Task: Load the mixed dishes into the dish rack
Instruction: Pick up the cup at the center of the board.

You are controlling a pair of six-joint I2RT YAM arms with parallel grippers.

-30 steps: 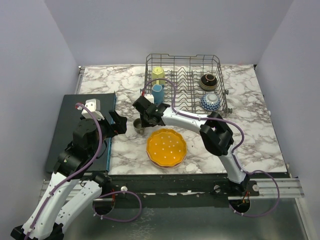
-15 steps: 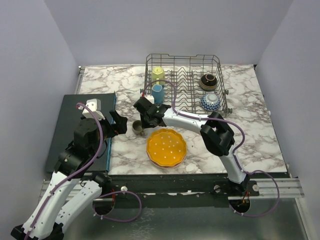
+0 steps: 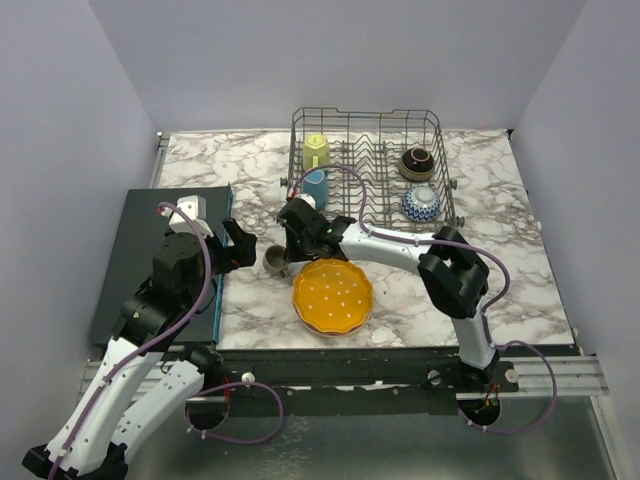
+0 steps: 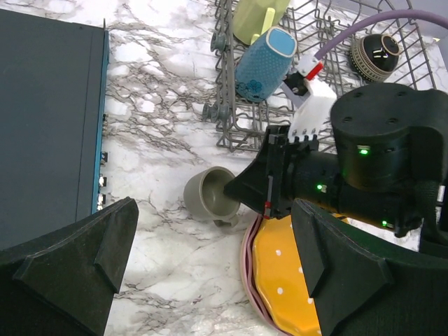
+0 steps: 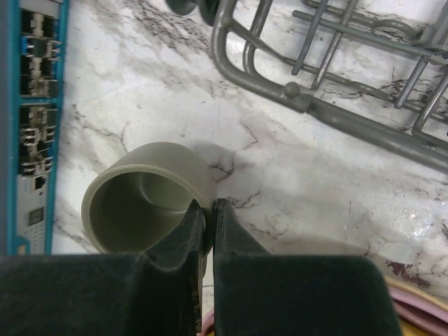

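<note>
A grey mug point(image 3: 273, 258) point(image 4: 209, 194) point(image 5: 142, 197) stands upright on the marble, left of the stacked plates. My right gripper point(image 3: 286, 249) point(image 5: 208, 207) is shut on its rim, one finger inside and one outside. A scalloped orange white-dotted plate point(image 3: 333, 295) point(image 4: 290, 276) rests on a pink plate point(image 4: 246, 267). The dish rack point(image 3: 368, 112) point(image 4: 225, 112) point(image 5: 308, 105) holds a yellow mug point(image 3: 317, 150), a blue mug point(image 3: 315, 185) point(image 4: 262, 63), a brown bowl point(image 3: 417, 162) and a patterned bowl point(image 3: 421, 203). My left gripper point(image 3: 236, 246) point(image 4: 210, 234) hovers open, left of the grey mug.
A dark flat device point(image 3: 140, 250) point(image 4: 42, 105) with ports along its blue edge lies on the left of the table, close beside the grey mug. The rack's front left corner stands just behind my right gripper. The right arm reaches across the table above the plates.
My right gripper's jaws have closed onto the grey mug's rim, and the right arm's elbow has swung to the right. The left arm has shifted only slightly.
</note>
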